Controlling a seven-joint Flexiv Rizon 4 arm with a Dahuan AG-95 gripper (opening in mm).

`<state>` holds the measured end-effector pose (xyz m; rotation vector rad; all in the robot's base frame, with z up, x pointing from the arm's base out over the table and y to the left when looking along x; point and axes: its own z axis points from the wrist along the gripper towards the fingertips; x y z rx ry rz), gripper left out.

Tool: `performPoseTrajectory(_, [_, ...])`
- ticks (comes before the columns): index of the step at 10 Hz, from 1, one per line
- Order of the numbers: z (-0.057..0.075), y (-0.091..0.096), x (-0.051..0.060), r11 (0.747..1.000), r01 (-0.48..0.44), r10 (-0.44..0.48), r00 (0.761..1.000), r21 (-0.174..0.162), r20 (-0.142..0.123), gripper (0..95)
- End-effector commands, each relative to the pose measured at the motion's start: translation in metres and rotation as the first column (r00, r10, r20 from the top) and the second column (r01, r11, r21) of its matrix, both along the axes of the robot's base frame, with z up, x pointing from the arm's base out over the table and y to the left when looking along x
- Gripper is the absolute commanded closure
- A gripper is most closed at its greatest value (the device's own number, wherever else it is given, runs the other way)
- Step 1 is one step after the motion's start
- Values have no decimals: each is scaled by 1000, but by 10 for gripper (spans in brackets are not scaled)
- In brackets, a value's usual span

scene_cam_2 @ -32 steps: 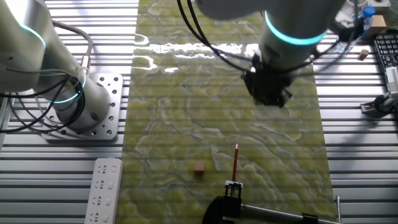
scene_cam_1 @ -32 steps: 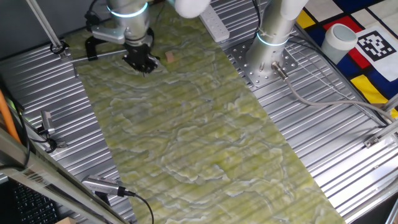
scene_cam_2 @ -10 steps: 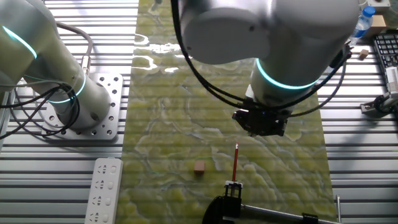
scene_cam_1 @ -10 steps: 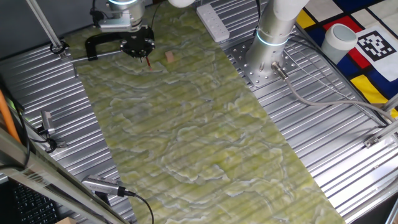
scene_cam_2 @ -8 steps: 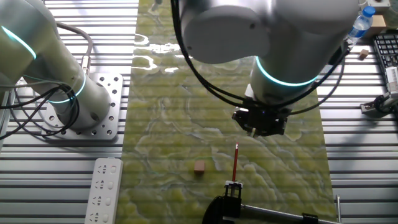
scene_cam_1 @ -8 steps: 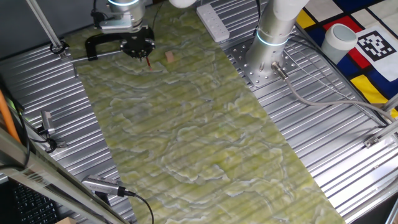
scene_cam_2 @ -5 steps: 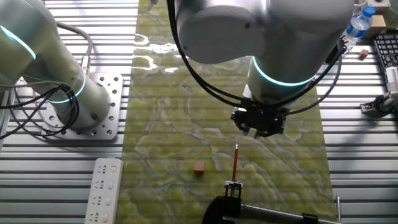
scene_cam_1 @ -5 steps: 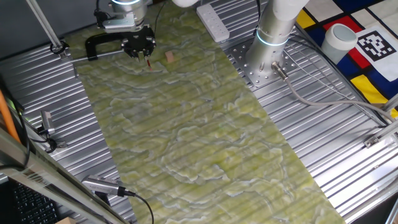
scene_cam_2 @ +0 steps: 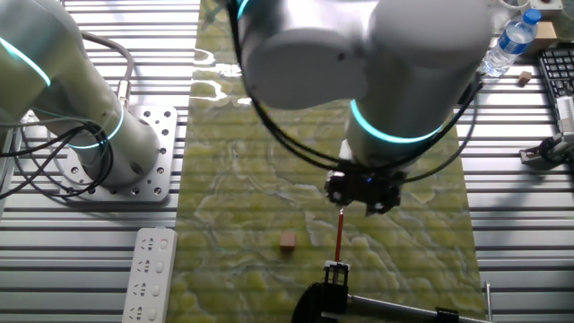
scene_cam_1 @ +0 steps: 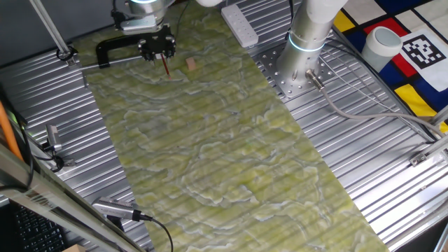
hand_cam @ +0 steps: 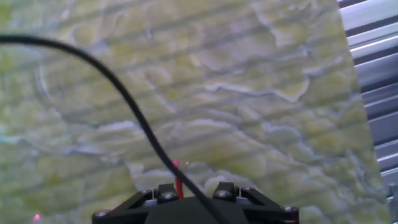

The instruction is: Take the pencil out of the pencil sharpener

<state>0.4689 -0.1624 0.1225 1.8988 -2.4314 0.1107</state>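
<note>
Ribbed metal table [scene_cam_1: 392, 182] carries a green marbled mat [scene_cam_1: 224, 154]. On the mat: small tan wooden block sharpener [scene_cam_2: 287, 240], thin dark-red pencil [scene_cam_2: 339, 235], held in a small black holder. White power strip [scene_cam_2: 148, 274] on the ribs.

green-yellow marbled mat [scene_cam_1: 231, 147] runs lengthwise over the ribbed metal worktop [scene_cam_1: 364, 140] | black C-shaped clamp [scene_cam_1: 115, 50] at mat's far edge | white power strip [scene_cam_1: 239, 26] beside mat | white cylindrical cup [scene_cam_1: 383, 43] on colourful checked board [scene_cam_1: 413, 59] | clear plastic water bottle [scene_cam_2: 507, 45] near black keyboard [scene_cam_2: 558, 85]
</note>
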Motion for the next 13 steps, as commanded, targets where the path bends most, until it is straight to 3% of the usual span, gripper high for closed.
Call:
performPoseTrajectory(1, [-7,-4,-5,1000,-3,3,1000,-2,5,570])
performPoseTrajectory(9, [-37,-23,-9,1000,-19,19,1000,22,10,570])
performPoseTrajectory(13, [-49,-23,-11,1000,-21,21,1000,22,18,570])
